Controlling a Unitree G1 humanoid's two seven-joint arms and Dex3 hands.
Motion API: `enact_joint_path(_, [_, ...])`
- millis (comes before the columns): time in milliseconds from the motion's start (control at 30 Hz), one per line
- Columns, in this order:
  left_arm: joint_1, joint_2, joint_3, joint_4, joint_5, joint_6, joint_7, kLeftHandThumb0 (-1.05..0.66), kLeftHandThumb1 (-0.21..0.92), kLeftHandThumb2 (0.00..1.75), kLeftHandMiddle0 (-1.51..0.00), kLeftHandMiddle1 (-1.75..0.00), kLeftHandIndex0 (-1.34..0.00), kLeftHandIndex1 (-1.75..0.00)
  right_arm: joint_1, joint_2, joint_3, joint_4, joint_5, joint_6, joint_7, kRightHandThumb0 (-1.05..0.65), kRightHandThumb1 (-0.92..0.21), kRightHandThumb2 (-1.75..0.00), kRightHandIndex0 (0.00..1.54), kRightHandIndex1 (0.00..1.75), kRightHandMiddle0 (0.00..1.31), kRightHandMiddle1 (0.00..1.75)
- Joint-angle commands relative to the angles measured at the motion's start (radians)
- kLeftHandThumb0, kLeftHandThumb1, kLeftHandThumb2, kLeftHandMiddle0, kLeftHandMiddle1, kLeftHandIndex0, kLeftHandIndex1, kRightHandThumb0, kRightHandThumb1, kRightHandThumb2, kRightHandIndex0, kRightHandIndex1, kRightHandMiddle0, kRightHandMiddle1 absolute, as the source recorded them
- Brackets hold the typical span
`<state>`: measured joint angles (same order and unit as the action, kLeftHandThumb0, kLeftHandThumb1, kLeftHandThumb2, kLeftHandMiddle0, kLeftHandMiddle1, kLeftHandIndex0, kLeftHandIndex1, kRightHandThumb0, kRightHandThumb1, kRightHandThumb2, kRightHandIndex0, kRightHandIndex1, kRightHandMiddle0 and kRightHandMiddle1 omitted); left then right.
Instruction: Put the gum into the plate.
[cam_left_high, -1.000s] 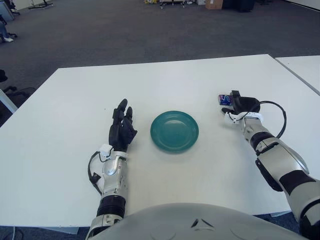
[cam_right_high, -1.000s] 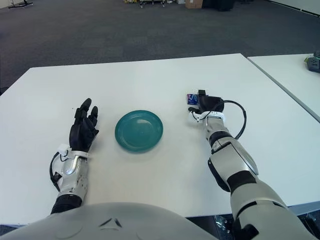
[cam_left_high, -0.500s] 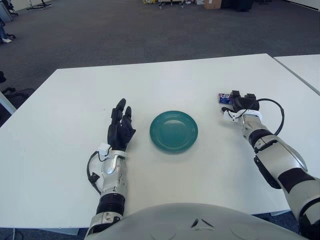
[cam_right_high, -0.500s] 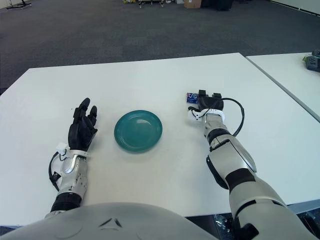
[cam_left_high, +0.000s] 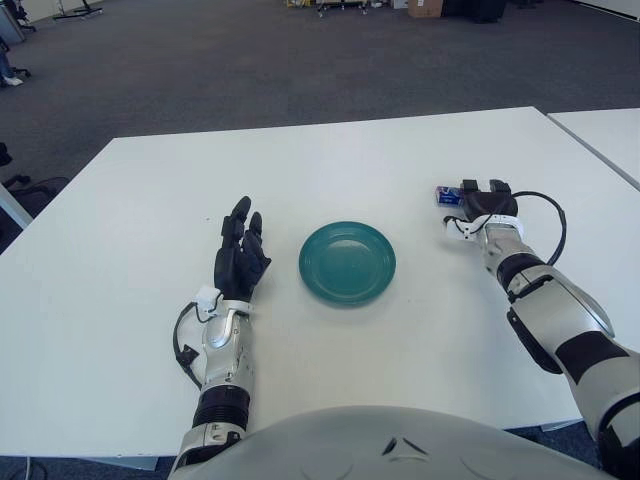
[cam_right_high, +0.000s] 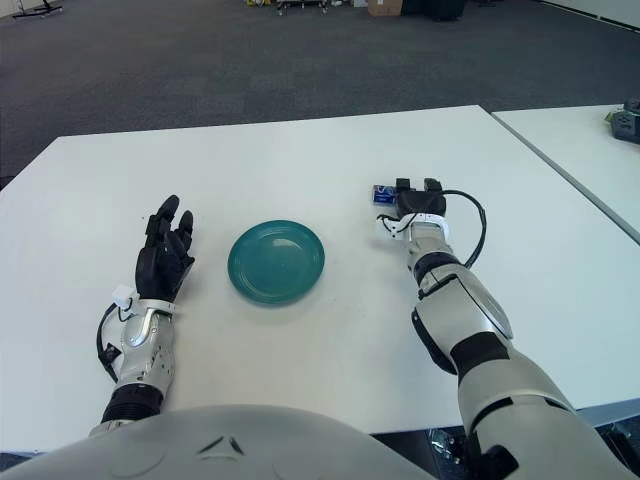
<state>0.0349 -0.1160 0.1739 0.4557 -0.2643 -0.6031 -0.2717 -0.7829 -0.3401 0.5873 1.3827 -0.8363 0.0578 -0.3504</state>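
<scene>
Gum (cam_left_high: 448, 197): small flat pack, blue with white and a bit of red on the face, lying on the white surface (cam_left_high: 400, 150) right of centre. Its long axis looks roughly left-right across the view, but the pack is too small to say which end is which.

Right hand (cam_left_high: 484, 203): black fingers, white wrist cuff, black cable looping off the wrist. It sits just beside the gum on the gum's right side, fingertips at the pack's edge. Can't tell whether they're actually touching it or whether the fingers are curled or spread, so grip state unknown. The pack looks down on the surface, not lifted.

Plate (cam_left_high: 347, 263): round, teal, glossy, shallow with a raised rim, near the middle of the surface. Well apart from the gum, which lies to its right and slightly further from the robot.

Left hand (cam_left_high: 241, 255): black, palm facing sideways, left of the plate, fingers mostly together and pointing away from the robot, holding nothing.
</scene>
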Motion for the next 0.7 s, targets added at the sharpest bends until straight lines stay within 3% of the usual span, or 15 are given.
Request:
enact_joint_path(0, [0.032,-0.014,0.003,0.058,0.001,-0.016,0.007,-0.81,0.92,0.88,-0.26,0.00,0.00,-0.51,0.032,0.018,0.011,0.028,-0.008,-0.009,0.058,-1.05,-0.92,-0.94,0.00,0.00,0.00,0.00])
enact_joint_path(633, [0.029,-0.021,0.003,0.057,-0.006,-0.009,0.006,-0.80,0.92,0.86,-0.27,0.00,0.00,-0.54,0.046,0.018,0.018,0.030,-0.007,-0.015,0.080,-1.05,-0.92,-0.97,0.10,0.04,0.10,0.07])
enact_joint_path(667, [0.029,-0.021,0.003,0.057,-0.006,-0.009,0.006,-0.80,0.92,0.86,-0.27,0.00,0.00,-0.53,0.051,0.019,0.019,0.030,-0.007,-0.015,0.079,-1.05,-0.92,-0.96,0.13,0.03,0.07,0.17])
